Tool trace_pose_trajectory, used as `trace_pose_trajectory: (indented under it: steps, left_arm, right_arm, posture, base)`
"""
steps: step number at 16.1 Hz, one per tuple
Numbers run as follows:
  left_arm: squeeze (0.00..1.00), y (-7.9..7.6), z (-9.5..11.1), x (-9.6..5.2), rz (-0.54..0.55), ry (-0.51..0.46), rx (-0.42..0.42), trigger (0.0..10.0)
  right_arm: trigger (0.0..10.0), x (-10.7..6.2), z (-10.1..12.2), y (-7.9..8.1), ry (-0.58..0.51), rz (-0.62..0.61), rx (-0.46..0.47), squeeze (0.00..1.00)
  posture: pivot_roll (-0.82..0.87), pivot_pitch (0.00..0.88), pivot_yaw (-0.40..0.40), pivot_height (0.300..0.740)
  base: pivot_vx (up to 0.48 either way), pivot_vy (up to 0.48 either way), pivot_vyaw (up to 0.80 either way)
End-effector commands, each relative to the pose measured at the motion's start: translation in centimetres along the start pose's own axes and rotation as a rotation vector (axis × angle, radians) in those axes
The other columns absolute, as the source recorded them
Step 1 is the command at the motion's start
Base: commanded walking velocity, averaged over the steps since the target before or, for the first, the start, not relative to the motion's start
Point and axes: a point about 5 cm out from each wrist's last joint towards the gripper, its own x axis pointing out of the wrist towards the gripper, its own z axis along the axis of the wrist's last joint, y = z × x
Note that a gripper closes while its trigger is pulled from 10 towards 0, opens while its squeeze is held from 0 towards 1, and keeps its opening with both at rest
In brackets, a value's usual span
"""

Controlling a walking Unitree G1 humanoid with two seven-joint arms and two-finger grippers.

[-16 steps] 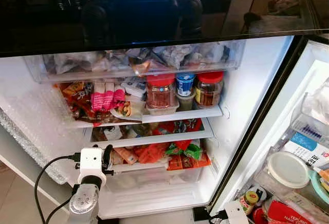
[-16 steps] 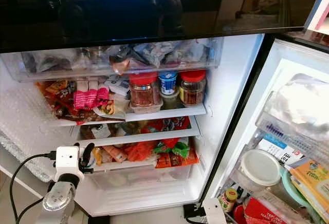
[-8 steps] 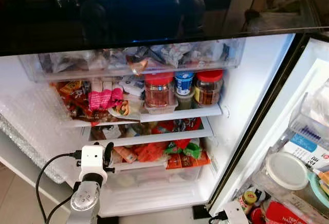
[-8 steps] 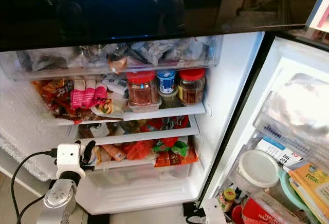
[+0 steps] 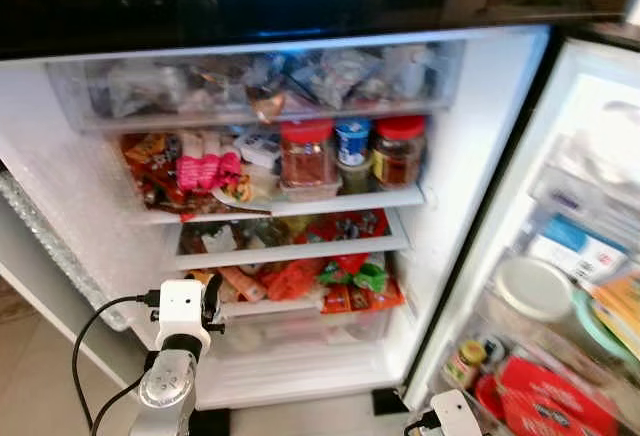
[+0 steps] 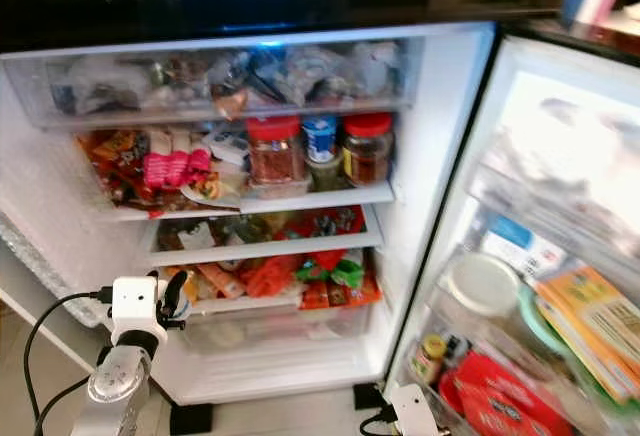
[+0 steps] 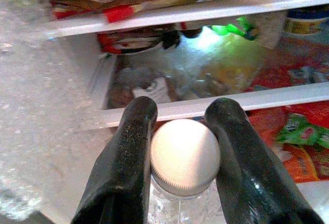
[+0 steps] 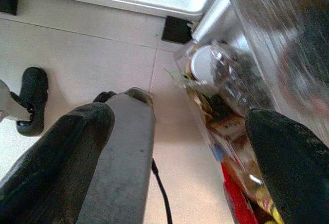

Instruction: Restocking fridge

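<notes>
My left gripper [image 7: 183, 107] is shut on a clear bottle with a white screw cap [image 7: 184, 154], its two black fingers [image 7: 128, 152] pressed to either side of the neck. In the eye views that gripper [image 5: 208, 301] is held at the front left of the open fridge [image 5: 480, 156], level with the lower shelf [image 5: 290, 306] of red and green packets. My right gripper [image 8: 180, 124] is open with nothing between its fingers, low over the tiled floor beside the fridge door's bottom bins; its wrist [image 5: 455, 418] shows at the lower edge.
Packed shelves hold two red-lidded jars [image 5: 307, 154], a blue-lidded tub [image 5: 352, 142] and snack packets. A clear drawer [image 5: 300, 331] sits at the bottom. The open door [image 5: 590, 156] on the right carries bins with a white-lidded container [image 5: 533, 288] and red packets [image 5: 555, 401].
The camera has shifted, so the whole fridge sits differently in the picture and is blurred. My left gripper keeps its hold and stays by the lower shelf.
</notes>
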Motion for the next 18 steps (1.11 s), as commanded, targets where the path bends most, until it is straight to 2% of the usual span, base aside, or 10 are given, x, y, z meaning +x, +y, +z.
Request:
trace_pose_trajectory:
  steps: [1,3,10,12,13,15,18]
  left_arm:
    - [0.00,-0.3,0.6,0.5,-0.012,-0.012,-0.016,10.0]
    - [0.00,-0.4,0.7,0.5,-0.012,-0.015,-0.024,10.0]
    - [0.00,-0.5,1.4,1.0,-0.019,-0.037,-0.021,10.0]
    - [0.00,-0.5,1.5,1.0,-0.028,-0.045,0.000,10.0]
    - [0.00,-0.7,1.6,1.0,-0.059,-0.053,0.070,10.0]
    - [0.00,-0.9,1.8,1.1,-0.088,-0.066,0.126,10.0]
    - [0.00,-0.7,1.9,1.2,-0.076,-0.069,0.121,10.0]
  right_arm:
    - [10.0,0.0,0.1,-0.1,0.001,-0.006,-0.008,0.00]
    - [10.0,0.0,0.2,-0.1,-0.008,0.001,-0.006,0.00]
    - [10.0,0.0,0.2,0.0,-0.016,0.004,-0.003,0.00]
    - [10.0,0.0,0.2,0.0,-0.019,0.003,-0.003,0.00]
    - [10.0,0.0,0.3,0.0,-0.017,0.002,-0.011,0.00]
    - [10.0,0.0,0.3,0.0,-0.015,0.008,-0.017,0.00]
    - [10.0,0.0,0.3,0.0,-0.016,0.015,-0.025,0.00]
  posture:
    - [-0.05,0.000,-0.002,0.676]
    - [-0.05,0.000,-0.001,0.662]
    - [-0.05,0.000,-0.002,0.662]
    - [-0.05,0.000,-0.003,0.662]
    - [-0.05,0.000,-0.003,0.662]
    - [-0.05,0.000,-0.003,0.662]
    - [-0.05,0.000,-0.002,0.662]
  base:
    - [0.000,0.000,0.00]
    - [0.000,0.000,0.00]
    - [0.000,0.000,0.00]
    - [0.000,0.000,0.00]
    - [0.000,0.000,0.00]
    - [0.000,0.000,0.00]
    - [0.000,0.000,0.00]
